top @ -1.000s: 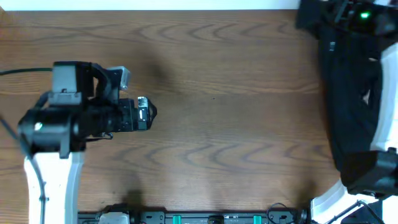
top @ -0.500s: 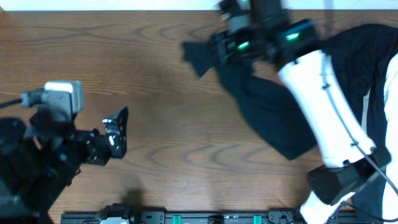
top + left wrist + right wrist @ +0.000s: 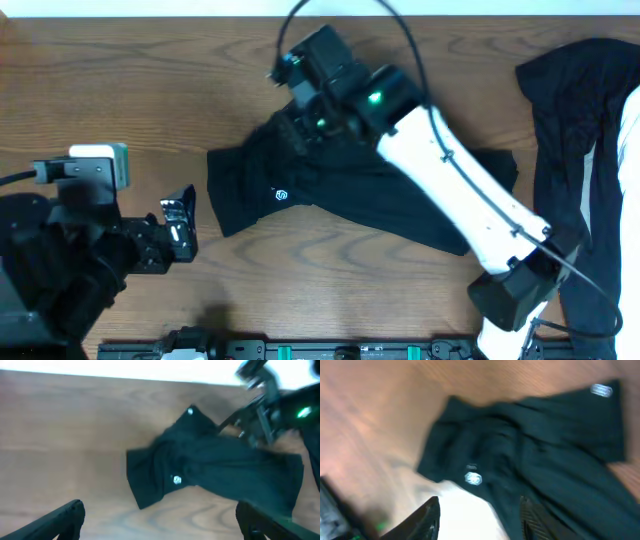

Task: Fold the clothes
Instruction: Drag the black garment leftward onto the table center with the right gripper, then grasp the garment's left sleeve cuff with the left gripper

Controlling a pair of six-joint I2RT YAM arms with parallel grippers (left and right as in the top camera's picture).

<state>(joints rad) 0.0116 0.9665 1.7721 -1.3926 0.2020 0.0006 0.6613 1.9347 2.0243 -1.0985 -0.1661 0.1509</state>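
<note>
The left tool [image 3: 159, 506] is wide open, the right tool [image 3: 479, 502] half open over the crumpled clothes [image 3: 320, 185]; both empty. Lifting, it may snag a fold.

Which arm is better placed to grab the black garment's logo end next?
Left, probably. The left gripper is open beside the black garment's logo end, facing it. The right gripper hangs open over the far edge, its arm stretched across the cloth.

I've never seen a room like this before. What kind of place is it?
Probably a robot test lab, not a home. A left arm and a right arm, both robots, stand at a wooden table, and a black garment lies on it.
</note>
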